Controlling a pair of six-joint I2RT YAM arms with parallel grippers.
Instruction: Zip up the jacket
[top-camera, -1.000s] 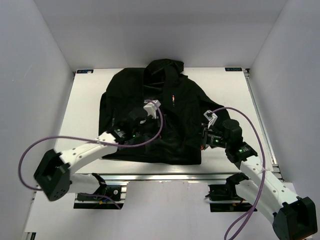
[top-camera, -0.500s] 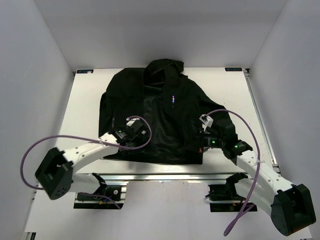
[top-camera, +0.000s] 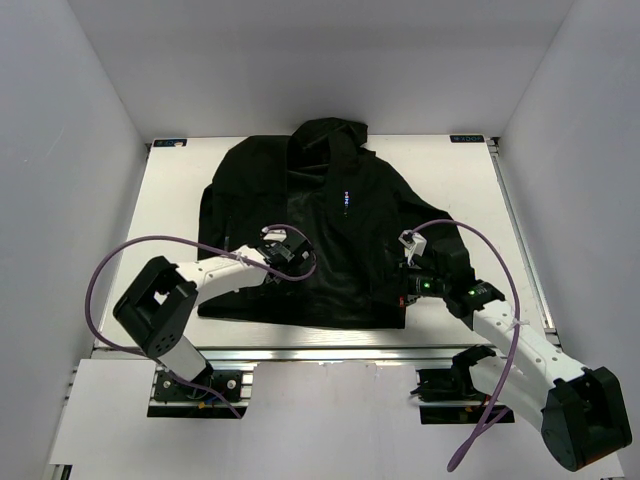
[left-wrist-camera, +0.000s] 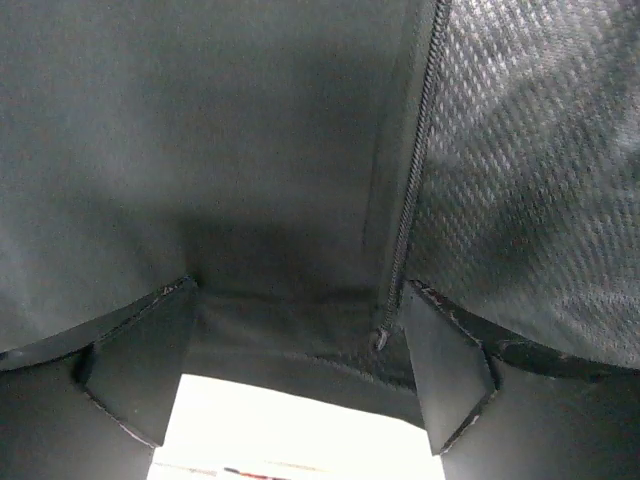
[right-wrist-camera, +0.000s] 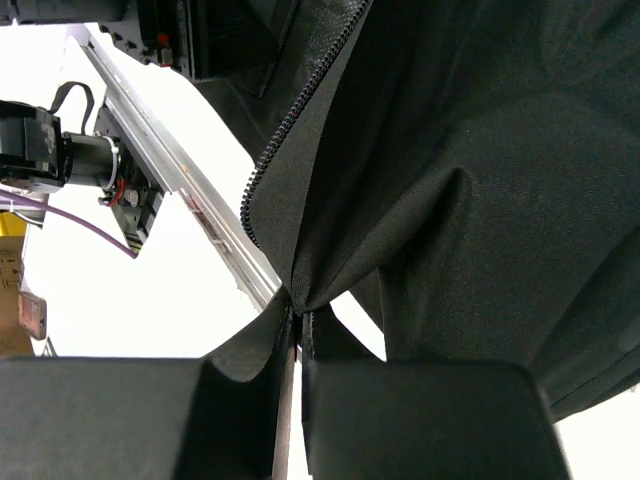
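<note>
Jacket (top-camera: 335, 190), black and hooded: where does it lie? (desk)
Flat on the white table (top-camera: 175, 200), hood toward the far edge. (photographer)
And the arms? (desk)
The left arm (top-camera: 215, 272) lies low across the near left side, left gripper (left-wrist-camera: 290, 330) spread wide over the fabric, zipper (left-wrist-camera: 405, 220) beside one finger. The right gripper (right-wrist-camera: 297, 325) is pressed together, pinching a fold at the hem. (photographer)

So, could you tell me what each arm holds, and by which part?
Right jaws pinch the jacket by a fold at its hem; left jaws are open, holding nothing.
</note>
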